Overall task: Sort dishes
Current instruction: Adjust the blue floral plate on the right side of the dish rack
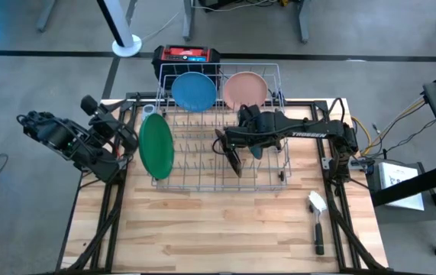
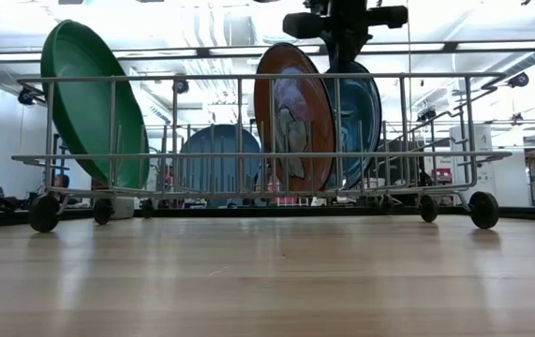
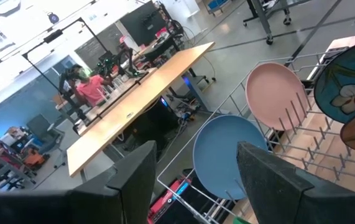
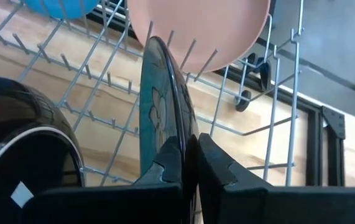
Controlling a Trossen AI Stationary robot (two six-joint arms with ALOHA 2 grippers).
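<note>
Overhead, a grey wire rack (image 1: 221,126) sits on a wooden worktop (image 1: 202,229). Inside the rack, the right hand (image 1: 254,145) has its fingers pinched together on the rim of an upright dark plate with a teal, flowered face (image 4: 155,112); an orange-brown plate (image 2: 290,117) stands just beside it. A light blue plate (image 1: 194,90) and a pale pink plate (image 1: 244,89) stand along the rack's far side. A green plate (image 1: 156,145) leans at the rack's left end. The left hand (image 1: 111,126) hangs left of the rack, fingers apart and empty. A brush (image 1: 317,221) lies on the worktop, right of the rack.
</note>
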